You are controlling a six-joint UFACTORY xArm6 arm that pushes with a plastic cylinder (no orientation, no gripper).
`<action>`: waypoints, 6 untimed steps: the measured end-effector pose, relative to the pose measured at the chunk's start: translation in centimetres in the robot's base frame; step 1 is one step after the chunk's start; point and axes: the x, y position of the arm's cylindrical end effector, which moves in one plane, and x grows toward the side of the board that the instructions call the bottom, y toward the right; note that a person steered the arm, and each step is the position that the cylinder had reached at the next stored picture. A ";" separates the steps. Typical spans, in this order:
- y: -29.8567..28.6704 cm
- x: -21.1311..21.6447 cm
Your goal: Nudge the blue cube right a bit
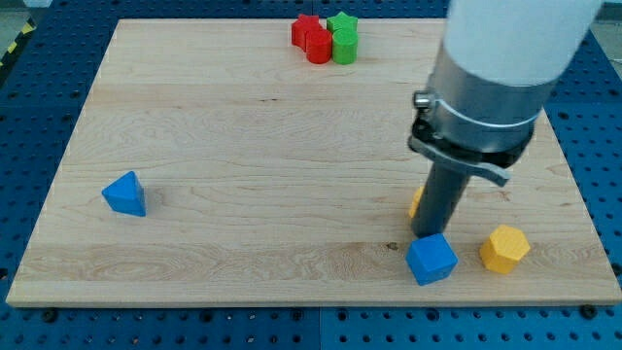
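No writing or brand can be read on any block, on the rod or on the board (243, 146). The blue cube (431, 259) lies near the board's bottom edge, toward its bottom right corner. My tip (425, 234) stands just at the cube's upper left side, seemingly touching it; being a bare rod, it has nothing to open or close and holds nothing. Just right of the cube, apart from it, sits a yellow hexagonal block (504, 249). A yellow block (416, 202) peeks out from behind the rod, its shape hidden. A blue triangular block (125, 194) lies near the left edge. At the top edge cluster two red blocks (312, 37) and two green blocks (343, 37), touching.
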 end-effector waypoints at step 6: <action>-7.9 6.5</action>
